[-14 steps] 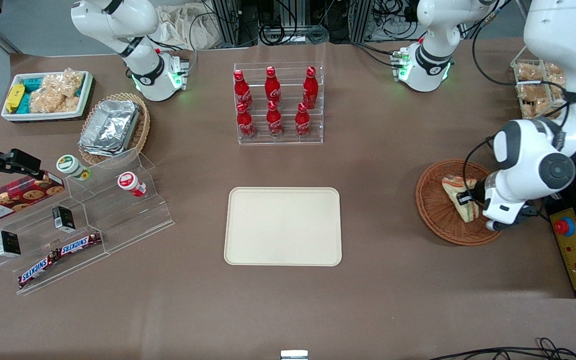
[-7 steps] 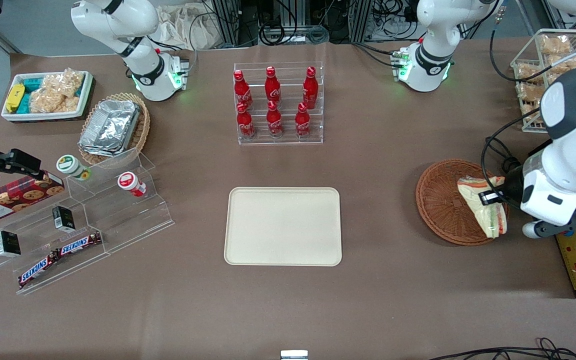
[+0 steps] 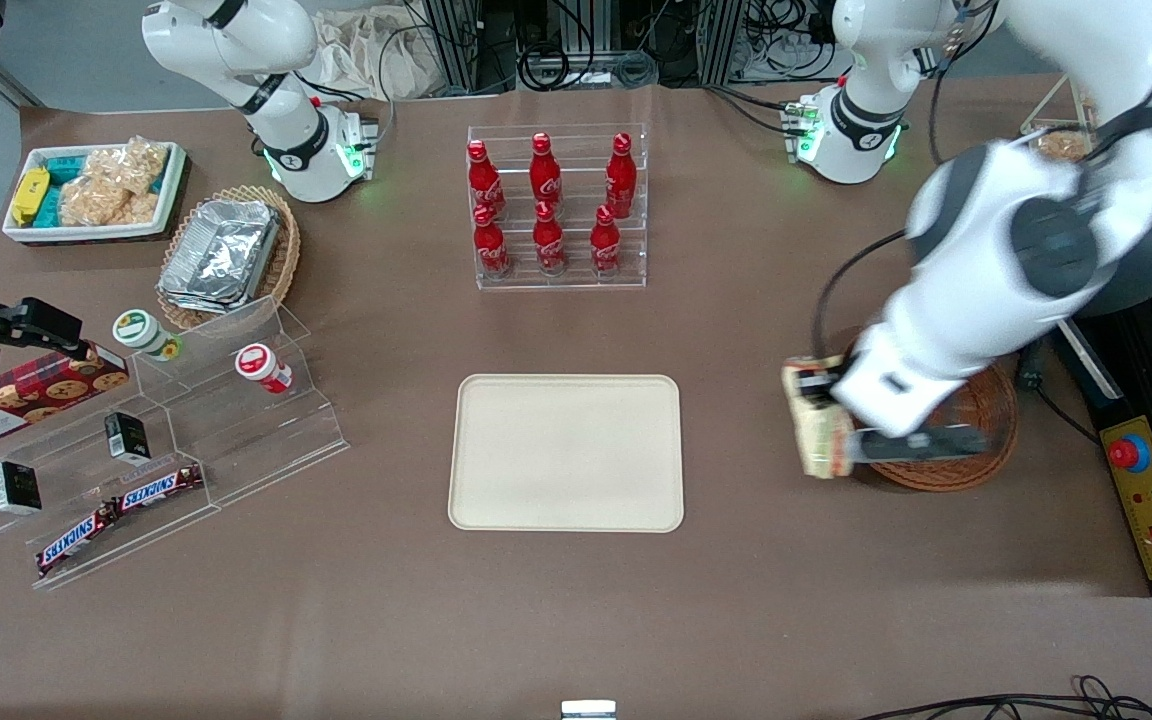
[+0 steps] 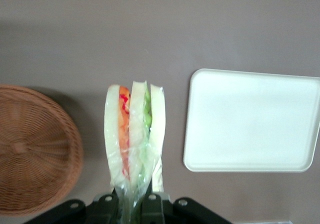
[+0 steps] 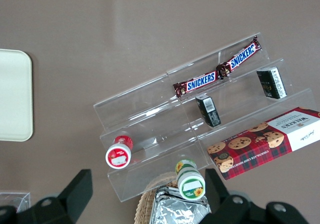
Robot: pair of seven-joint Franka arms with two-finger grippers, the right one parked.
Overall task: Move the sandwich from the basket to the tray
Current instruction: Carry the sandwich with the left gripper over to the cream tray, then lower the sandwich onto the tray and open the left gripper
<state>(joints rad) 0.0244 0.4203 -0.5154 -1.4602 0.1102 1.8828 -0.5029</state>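
Observation:
My left gripper (image 3: 826, 395) is shut on the sandwich (image 3: 818, 425), a plastic-wrapped wedge of pale bread with orange and green filling, and holds it in the air above the bare table between the basket (image 3: 976, 440) and the tray (image 3: 566, 452). In the left wrist view the sandwich (image 4: 134, 134) hangs from my gripper (image 4: 131, 204), with the empty reddish-brown basket (image 4: 35, 149) to one side and the cream tray (image 4: 252, 120) to the other. The arm hides much of the basket in the front view.
A clear rack of red cola bottles (image 3: 556, 205) stands farther from the camera than the tray. A clear stepped stand (image 3: 166, 440) with snack bars and jars lies toward the parked arm's end. A black control box (image 3: 1151, 490) sits beside the basket.
My gripper has lifted the sandwich out of the basket and carried it toward the tray. The basket now holds nothing.

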